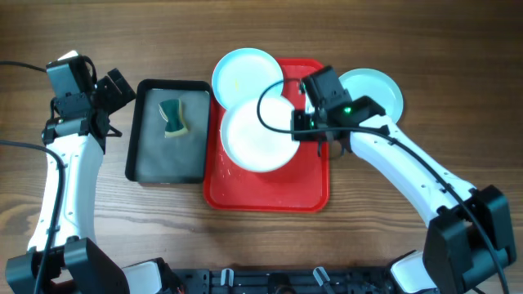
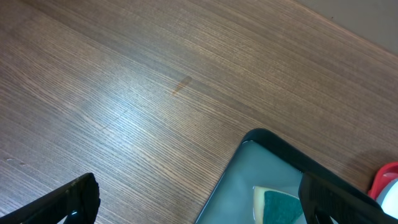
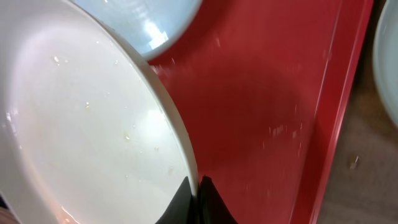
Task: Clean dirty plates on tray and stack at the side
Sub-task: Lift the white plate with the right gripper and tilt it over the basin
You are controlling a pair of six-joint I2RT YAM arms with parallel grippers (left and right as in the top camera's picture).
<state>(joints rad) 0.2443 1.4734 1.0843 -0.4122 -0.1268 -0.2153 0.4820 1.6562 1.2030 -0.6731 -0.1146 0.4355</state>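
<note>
Plates at the red tray: the white plate (image 1: 253, 139) is held up over the middle of the tray (image 1: 278, 192), and my right gripper (image 3: 198, 200) is clenched on its right-hand rim, jaws pinched over the thin lip. I judge it light, stiff plastic, shallow and glossy. Specks and wet spots on its face suggest it is slick. The raised rim is the only sensible hold, and a one-sided pinch may let it tip or slide.

One pale blue plate (image 1: 241, 73) overhangs the tray's far left corner, its near edge under the white one. The second pale blue plate (image 1: 380, 88) sits off the tray on the table (image 1: 73, 33), just beside the tray's far right corner.

Count: three plates, two blue and one white; one tray; one dark pan (image 1: 151, 167) along the tray's left edge, holding one sponge (image 1: 172, 117). My left gripper (image 1: 113, 88) hangs released and empty over the table by the pan's far left corner.
</note>
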